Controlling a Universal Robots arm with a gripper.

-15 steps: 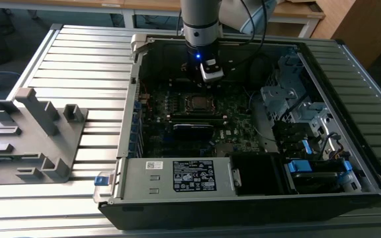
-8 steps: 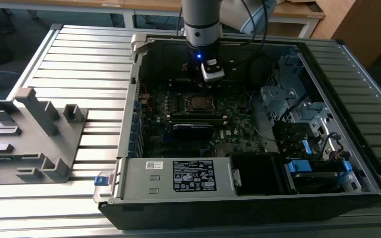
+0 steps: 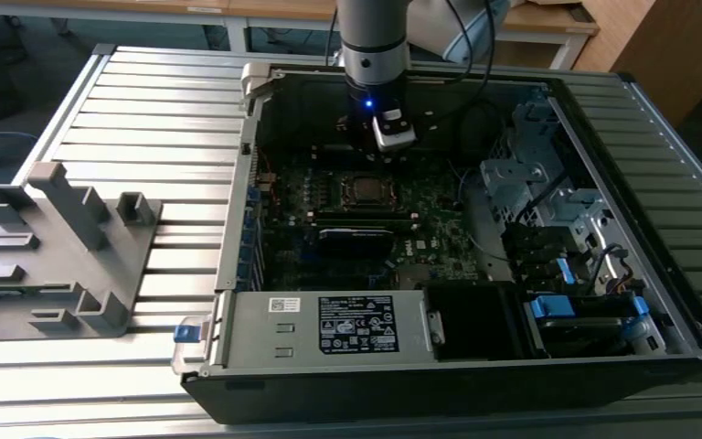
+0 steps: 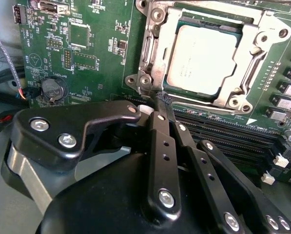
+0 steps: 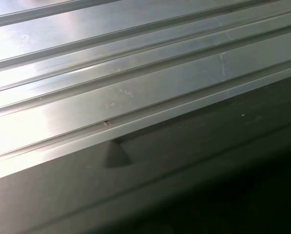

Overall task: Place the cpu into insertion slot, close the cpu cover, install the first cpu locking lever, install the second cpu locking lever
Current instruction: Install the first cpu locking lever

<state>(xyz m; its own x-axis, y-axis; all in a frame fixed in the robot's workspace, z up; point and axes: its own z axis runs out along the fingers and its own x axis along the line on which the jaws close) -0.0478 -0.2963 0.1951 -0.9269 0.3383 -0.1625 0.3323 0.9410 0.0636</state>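
The cpu (image 4: 201, 58), a square chip with a dull silvery top, lies seated in the socket on the green motherboard (image 4: 101, 63). The cpu cover (image 4: 156, 46), a silvery metal frame, lies flat around it, its window showing the chip. A thin lever rod (image 4: 255, 68) runs along one side of the frame. My gripper (image 4: 164, 100) is shut, its black fingertips together at the socket's corner, with nothing visible between them. In the exterior view the gripper (image 3: 382, 155) hangs low inside the open computer case, just behind the socket (image 3: 367, 189).
The open case (image 3: 326, 325) lies on a ribbed metal table (image 3: 143, 101). Black memory slots (image 4: 233, 131) run beside the socket, with a coin battery (image 4: 54, 88) nearby. Drive bays and cables (image 3: 558, 247) fill the exterior view's right. A grey fixture (image 3: 58, 247) stands on that view's left.
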